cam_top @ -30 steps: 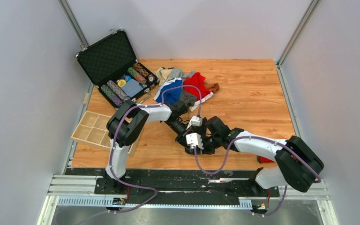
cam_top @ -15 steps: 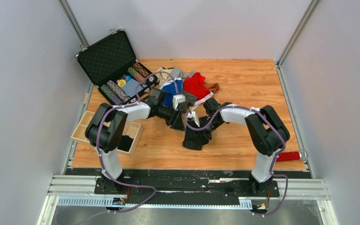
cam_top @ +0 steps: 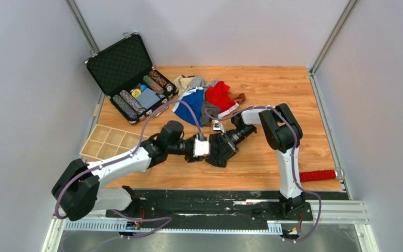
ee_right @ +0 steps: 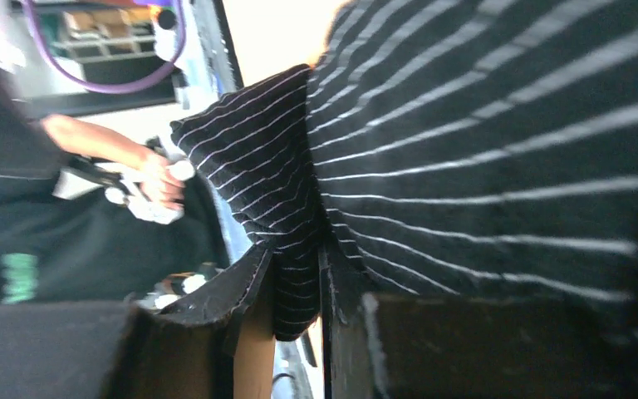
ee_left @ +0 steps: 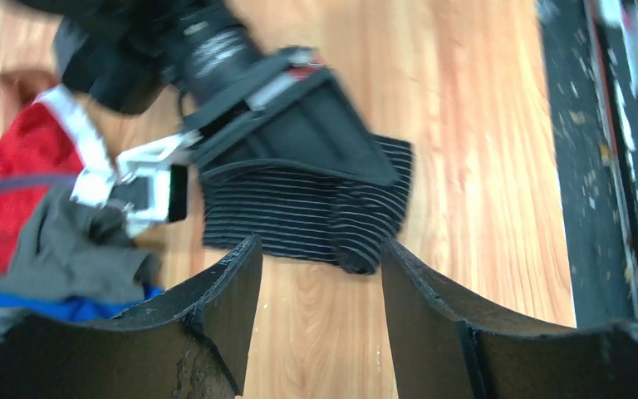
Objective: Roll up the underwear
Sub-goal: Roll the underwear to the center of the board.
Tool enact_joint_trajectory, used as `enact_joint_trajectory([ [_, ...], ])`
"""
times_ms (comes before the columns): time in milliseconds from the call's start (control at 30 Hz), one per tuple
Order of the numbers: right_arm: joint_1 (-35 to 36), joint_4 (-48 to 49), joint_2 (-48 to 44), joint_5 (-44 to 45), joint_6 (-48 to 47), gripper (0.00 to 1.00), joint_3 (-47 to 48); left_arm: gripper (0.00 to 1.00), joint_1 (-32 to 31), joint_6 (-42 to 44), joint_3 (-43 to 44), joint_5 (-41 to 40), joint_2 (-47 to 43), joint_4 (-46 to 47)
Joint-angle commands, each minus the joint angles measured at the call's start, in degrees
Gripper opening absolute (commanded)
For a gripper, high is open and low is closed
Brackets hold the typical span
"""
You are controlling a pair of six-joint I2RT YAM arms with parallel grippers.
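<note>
The right pincer [ee_right: 287, 287] pinches the striped underwear [cam_top: 219, 153] on the desk [cam_top: 283, 100], at 6 o'clock from the garment pile [cam_top: 212, 98], while the left pincer [ee_left: 320, 249] gapes empty above its hem, so rolling probably starts with a hem grip.

— Where does the top one sit?
— High behind the arm bases [cam_top: 120, 206], looking down on the whole bench [cam_top: 283, 105].
— And the wrist ones?
— Left looks down from well above the table; right is nearly against the striped underwear [ee_right: 482, 150], which all three see.
</note>
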Motion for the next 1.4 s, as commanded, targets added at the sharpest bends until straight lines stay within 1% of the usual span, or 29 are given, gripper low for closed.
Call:
enact_joint_trajectory([
  [0,-1.4,-1.9,8.0,11.0,1.8,0.02,0.8,0.61,-3.2,26.8,-4.8,2.0,1.4,5.0],
  [200,-1.8,-4.2,12.3,11.5,4.3,0.01,4.4,0.62,-6.5,41.3,-7.6,4.8,7.2,10.3],
  [300,-1.8,-5.3,13.3,11.5,4.4,0.01,5.2,0.62,-7.7,44.0,-7.7,5.1,8.6,11.0],
  [533,-1.8,-7.0,15.2,11.3,4.6,0.01,6.9,0.62,-9.2,50.2,-7.5,3.8,12.3,8.8],
  [600,-1.8,-7.6,15.7,11.1,4.1,0.01,7.3,0.61,-9.7,51.2,-7.1,2.2,13.9,8.3],
  [733,-1.8,-8.1,16.1,11.0,3.9,0.01,7.7,0.58,-10.7,52.6,-6.9,-3.7,17.7,10.0],
  [833,-1.8,-8.3,16.2,10.9,3.9,0.01,7.8,0.56,-11.3,55.8,-7.9,-11.6,23.0,16.4],
  [867,-1.8,-8.4,16.4,10.9,3.9,0.01,8.0,0.56,-11.4,55.8,-8.0,-13.1,24.1,19.1],
  [900,-1.8,-8.6,16.6,10.9,4.0,0.01,8.1,0.55,-11.3,55.3,-7.8,-15.6,26.2,19.7],
  [933,-1.8,-8.7,16.8,10.9,4.0,0.01,8.2,0.53,-11.3,55.2,-6.8,-16.6,27.2,19.2],
  [967,-1.8,-8.9,17.0,10.9,4.0,0.01,8.4,0.45,-11.4,54.9,-6.3,-17.8,28.5,18.5],
  [1000,-1.8,-9.0,17.1,10.9,3.9,0.01,8.5,0.39,-11.3,54.6,-5.0,-18.0,28.9,15.9],
  [1033,-1.8,-9.1,17.1,10.9,3.9,0.01,8.5,0.31,-11.4,54.5,-4.6,-18.2,29.5,14.5],
  [1067,-1.8,-9.1,17.0,10.9,4.0,0.01,8.5,0.27,-11.4,54.2,-3.6,-18.1,29.6,11.8],
  [1133,-1.9,-9.0,17.1,11.0,4.0,0.01,8.5,0.13,-11.3,53.5,-2.4,-17.4,29.2,7.3],
  [1167,-1.9,-9.1,17.0,11.0,4.0,0.01,8.5,0.10,-11.3,53.1,-2.1,-17.4,29.0,5.9],
  [1233,-1.9,-9.0,17.0,11.0,4.1,0.06,8.5,0.04,-11.4,51.5,-1.2,-17.4,28.7,2.0],
  [1267,-2.0,-9.0,16.8,11.0,4.2,0.13,8.4,0.01,-11.4,50.5,-0.7,-17.4,28.6,-0.5],
  [1300,-2.2,-9.0,16.3,10.9,3.8,0.18,8.3,0.00,-11.4,49.8,-0.2,-17.4,28.7,-1.2],
  [1333,-2.7,-8.9,15.0,10.8,3.4,0.26,7.9,0.00,-11.4,48.4,0.1,-16.8,29.0,-4.5],
  [1367,-3.3,-9.0,13.4,10.7,3.1,0.42,7.7,0.00,-11.3,49.0,1.1,-16.3,29.2,-7.1],
])
